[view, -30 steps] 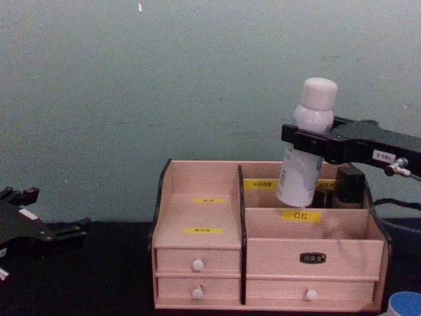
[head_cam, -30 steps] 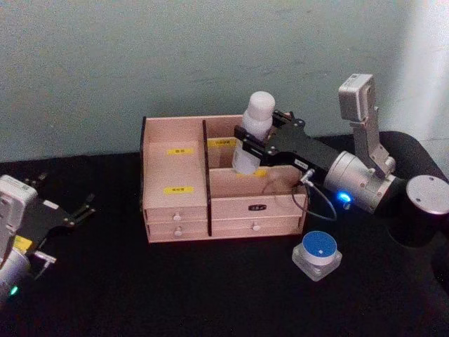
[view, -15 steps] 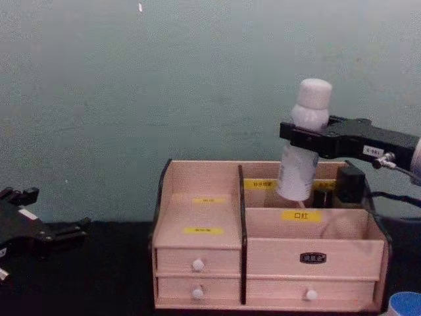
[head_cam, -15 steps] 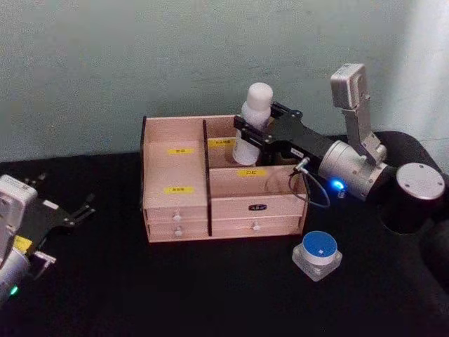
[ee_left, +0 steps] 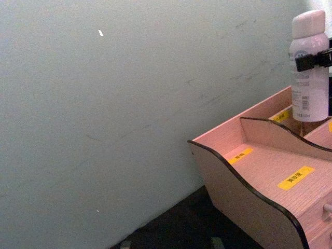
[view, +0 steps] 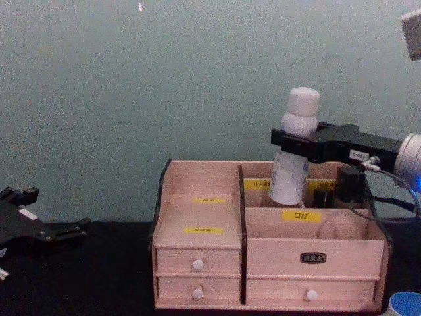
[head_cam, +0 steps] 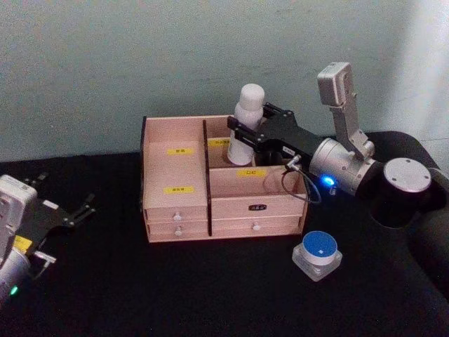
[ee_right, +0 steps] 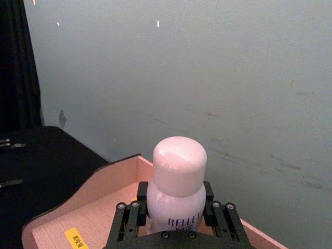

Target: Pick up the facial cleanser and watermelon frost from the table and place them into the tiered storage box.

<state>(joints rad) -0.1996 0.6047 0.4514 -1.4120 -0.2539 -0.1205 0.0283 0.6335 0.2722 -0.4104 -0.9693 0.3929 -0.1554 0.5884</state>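
Facial cleanser (head_cam: 250,105), lettered "RELLE", hung tilted in the right gripper's (head_cam: 245,130) pinch. Its base hung just above the left one of the storage box's (head_cam: 174,168) two rear right compartments, behind a yellow "口红" label (view: 299,215). Blue-lidded jar (head_cam: 317,254) stood on the table (head_cam: 210,295) by the box's front right corner. Left gripper (head_cam: 63,194) idled, spread.

We see a black tabletop (head_cam: 210,302) at six o'clock, with a pale green wall (head_cam: 140,56) at twelve.
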